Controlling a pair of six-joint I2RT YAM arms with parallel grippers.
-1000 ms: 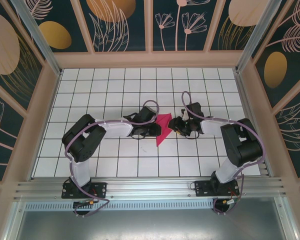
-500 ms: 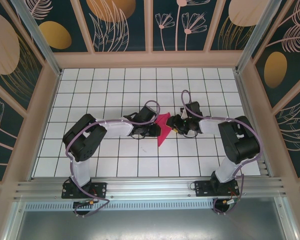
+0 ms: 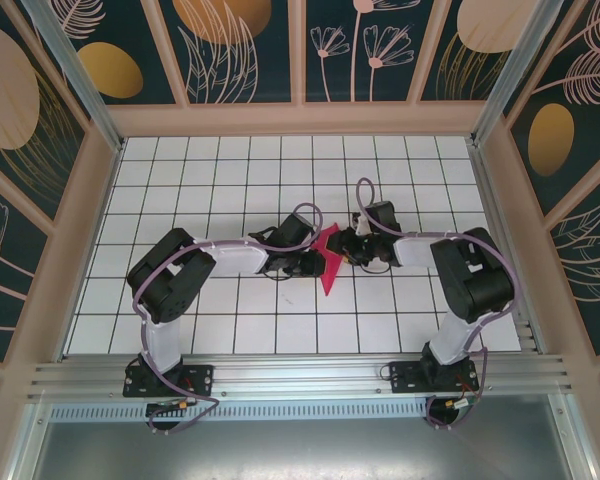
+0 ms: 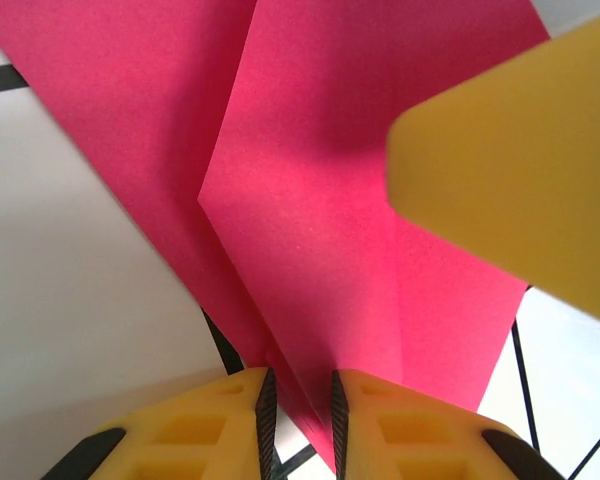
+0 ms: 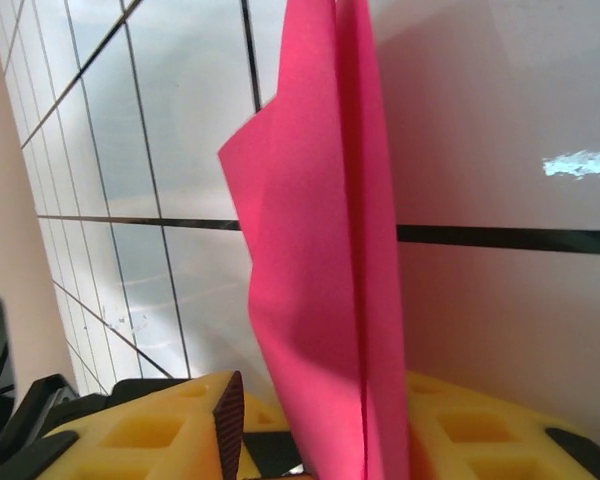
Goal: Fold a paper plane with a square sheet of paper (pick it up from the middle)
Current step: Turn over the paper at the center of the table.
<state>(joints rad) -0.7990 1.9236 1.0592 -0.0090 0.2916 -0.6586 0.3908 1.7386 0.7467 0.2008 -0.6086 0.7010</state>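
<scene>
Left gripper (image 4: 300, 388) pinched the pink sheet (image 4: 330, 230); right gripper (image 5: 320, 425) straddled it (clamped or loose, unclear). Closing squarely along the crease seemed best.

Top camera sits high behind the arm bases, tilted down and forward. It's far back, taking in the whole table (image 3: 180, 180), with the left gripper (image 3: 315, 262) and right gripper (image 3: 348, 248) meeting mid-table. Left wrist camera rides just behind its own fingertips and looks out past them, very close. The paper (image 4: 330, 200) is right ahead of the tips, and a finger (image 4: 520, 170) of the right gripper comes in from ahead on the right. Right wrist camera has the same setup, tight in, with tiles running away beyond its tips. All three views share the paper between the two grippers.
</scene>
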